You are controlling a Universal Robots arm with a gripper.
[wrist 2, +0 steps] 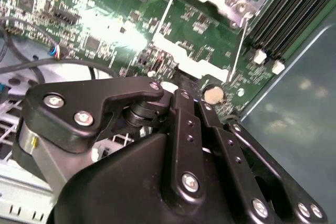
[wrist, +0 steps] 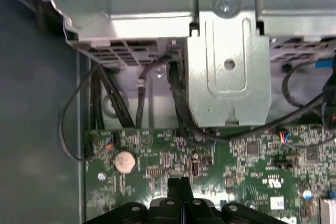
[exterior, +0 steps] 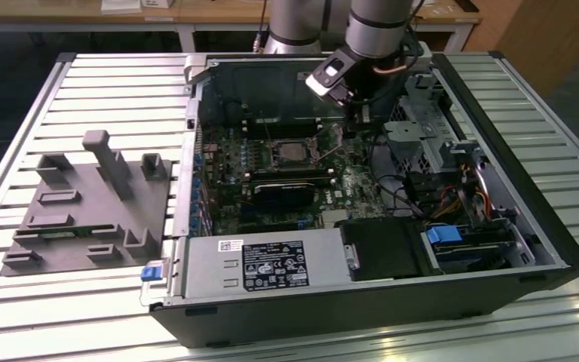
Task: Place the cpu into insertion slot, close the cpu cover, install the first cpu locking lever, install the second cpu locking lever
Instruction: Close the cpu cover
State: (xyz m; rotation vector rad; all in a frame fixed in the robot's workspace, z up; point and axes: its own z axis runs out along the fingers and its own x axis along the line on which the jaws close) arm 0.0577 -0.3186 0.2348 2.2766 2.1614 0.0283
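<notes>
Fingers (wrist: 174, 186) pressed together hang near the lever (wrist 2: 239, 45), so a low drift could scrape the board (wrist: 157, 156) or snag cables (wrist: 178, 98).

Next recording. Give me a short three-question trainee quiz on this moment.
1. True or false: the grey fixture stands on the table, outside the computer case.
2. Which round part sits on the motherboard near the end effector in both wrist views? A fan; B coin cell; C knob.
3. Fill in: the end effector hangs on the exterior view's ___ of the insertion slot.
Key: 1 true; 2 B; 3 right.
</notes>
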